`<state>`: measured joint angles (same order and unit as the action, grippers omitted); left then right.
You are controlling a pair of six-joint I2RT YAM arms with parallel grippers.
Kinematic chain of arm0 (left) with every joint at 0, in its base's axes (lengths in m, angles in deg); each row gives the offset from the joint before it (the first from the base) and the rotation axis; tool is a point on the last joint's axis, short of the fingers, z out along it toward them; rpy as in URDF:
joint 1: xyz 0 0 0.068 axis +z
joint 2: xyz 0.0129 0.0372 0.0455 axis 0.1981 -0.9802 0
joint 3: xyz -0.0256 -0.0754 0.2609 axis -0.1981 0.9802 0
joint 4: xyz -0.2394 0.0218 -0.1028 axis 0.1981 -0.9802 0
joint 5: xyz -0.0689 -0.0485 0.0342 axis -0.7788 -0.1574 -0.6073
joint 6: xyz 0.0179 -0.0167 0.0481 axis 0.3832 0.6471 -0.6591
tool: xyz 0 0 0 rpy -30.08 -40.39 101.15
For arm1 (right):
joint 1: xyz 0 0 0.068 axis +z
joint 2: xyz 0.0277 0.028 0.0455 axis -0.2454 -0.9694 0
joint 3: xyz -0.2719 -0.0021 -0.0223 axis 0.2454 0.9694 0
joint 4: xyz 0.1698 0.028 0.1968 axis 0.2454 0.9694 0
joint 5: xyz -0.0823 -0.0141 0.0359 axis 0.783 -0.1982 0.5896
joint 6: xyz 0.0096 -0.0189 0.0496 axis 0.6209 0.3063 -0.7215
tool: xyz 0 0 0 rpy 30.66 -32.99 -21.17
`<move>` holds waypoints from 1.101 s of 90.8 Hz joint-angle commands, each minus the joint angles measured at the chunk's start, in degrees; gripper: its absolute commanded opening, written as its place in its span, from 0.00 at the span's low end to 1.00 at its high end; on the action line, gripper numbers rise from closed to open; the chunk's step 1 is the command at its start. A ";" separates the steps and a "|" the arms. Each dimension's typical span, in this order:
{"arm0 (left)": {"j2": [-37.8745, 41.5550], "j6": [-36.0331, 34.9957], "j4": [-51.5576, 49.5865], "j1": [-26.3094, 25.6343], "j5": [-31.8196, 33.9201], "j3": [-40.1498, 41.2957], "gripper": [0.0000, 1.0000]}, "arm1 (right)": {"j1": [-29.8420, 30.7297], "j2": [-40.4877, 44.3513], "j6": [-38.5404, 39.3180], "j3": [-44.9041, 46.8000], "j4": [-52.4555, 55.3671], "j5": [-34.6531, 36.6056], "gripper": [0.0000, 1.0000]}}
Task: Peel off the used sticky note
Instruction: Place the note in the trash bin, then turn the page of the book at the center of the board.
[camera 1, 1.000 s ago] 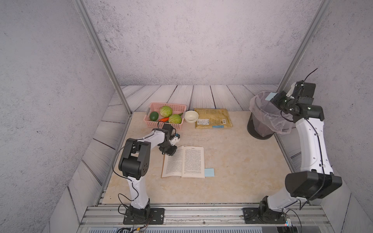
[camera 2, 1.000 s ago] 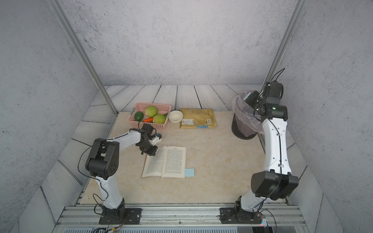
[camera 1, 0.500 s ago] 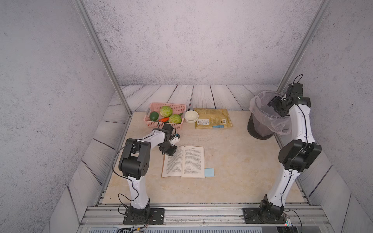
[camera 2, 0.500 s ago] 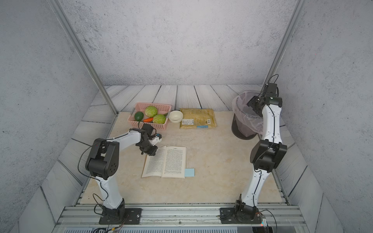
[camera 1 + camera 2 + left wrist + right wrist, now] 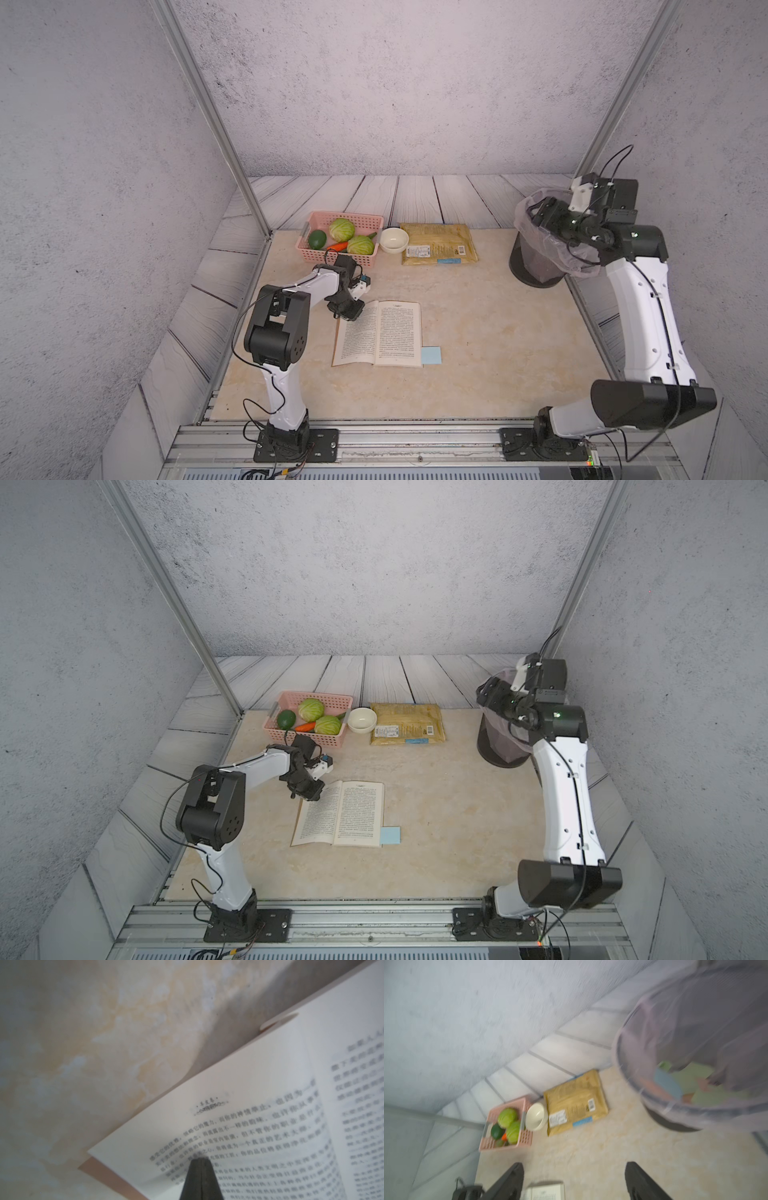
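Observation:
An open book (image 5: 380, 334) (image 5: 343, 814) lies flat mid-table. A light blue sticky note (image 5: 431, 355) (image 5: 390, 835) pokes out at its near right corner. My left gripper (image 5: 348, 314) (image 5: 309, 794) (image 5: 200, 1159) is shut, its tips pressing on the book's left page (image 5: 239, 1126) near the far corner. My right gripper (image 5: 540, 212) (image 5: 486, 690) (image 5: 574, 1164) hovers open and empty over the lined trash bin (image 5: 524, 253) (image 5: 492, 746) at the back right. In the right wrist view another blue note (image 5: 667, 1084) lies inside the bin (image 5: 629, 1076) among other scraps.
At the back stand a pink basket (image 5: 316, 255) of vegetables, a white bowl (image 5: 394, 240) and a flat yellow packet (image 5: 436, 245). Metal frame posts rise at the back left and back right, and walls close in on both sides.
My right gripper has opened above the bin, and the blue note at its fingertips a second ago is gone from them. The left arm has not moved.

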<state>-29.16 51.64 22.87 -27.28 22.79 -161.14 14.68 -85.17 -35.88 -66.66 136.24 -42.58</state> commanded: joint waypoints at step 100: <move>-1.71 0.33 0.34 0.48 1.54 0.47 0.00 | 47.92 -11.04 -22.12 50.97 -39.62 -0.80 0.76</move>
<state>-29.16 51.69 22.89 -27.24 22.81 -161.14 61.47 -95.86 -57.34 -15.82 95.48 -46.84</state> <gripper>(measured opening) 0.050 0.767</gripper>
